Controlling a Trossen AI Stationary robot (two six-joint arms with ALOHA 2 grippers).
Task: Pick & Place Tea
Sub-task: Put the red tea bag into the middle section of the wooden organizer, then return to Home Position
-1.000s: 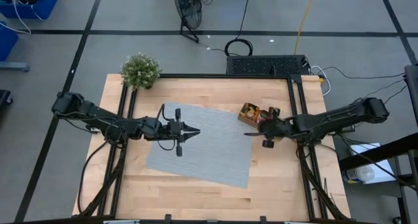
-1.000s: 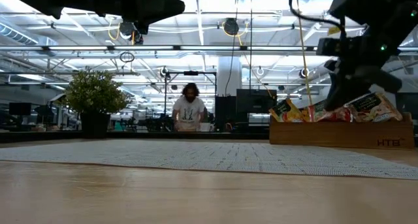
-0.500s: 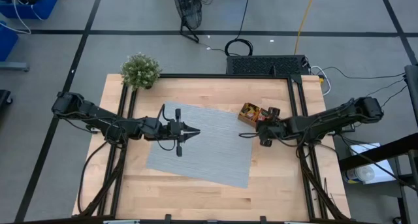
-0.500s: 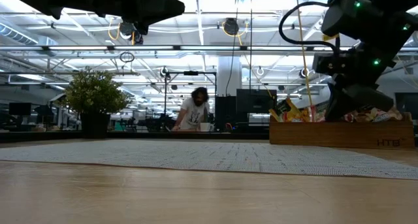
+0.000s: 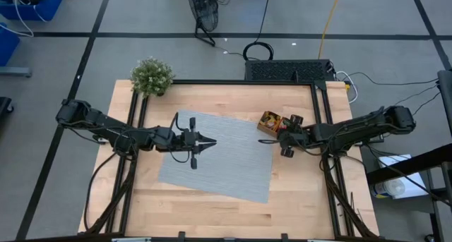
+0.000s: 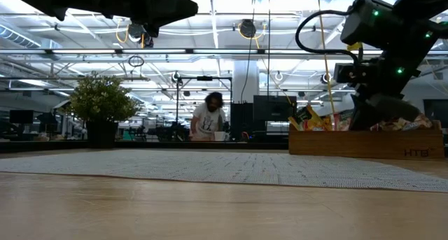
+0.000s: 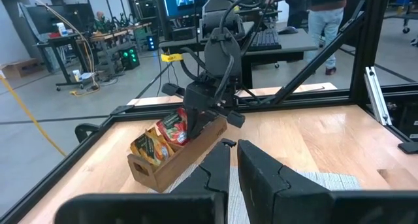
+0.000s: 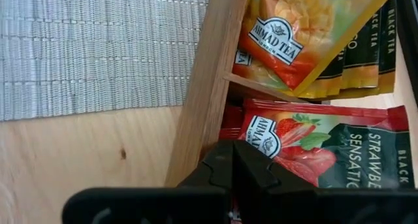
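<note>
A brown wooden tray holding tea sachets stands just past the grey mat's far right corner. Orange-yellow sachets fill one compartment and red ones the one beside it. My right gripper is shut and slants down at the tray's near end, its tips at the red sachets beside the tray's long wall. My left gripper hovers shut and level above the middle of the mat, holding nothing. My right gripper's shut fingertips stand at the red sachets' lower corner, next to the tray's long wall. They come slanting down from the table's right. The fingers hide the spot, so whether they touch the sachets or the wall I cannot tell.
A potted plant stands at the table's far left corner. Black frame rails run along the table's sides. Bare wood lies near the mat's front edge. A person is in the room far behind the table.
My right gripper, shut throughout, has sunk toward the tray and tipped further downward. In the low view the sachets at that end of the tray now stand lower than a second ago.
</note>
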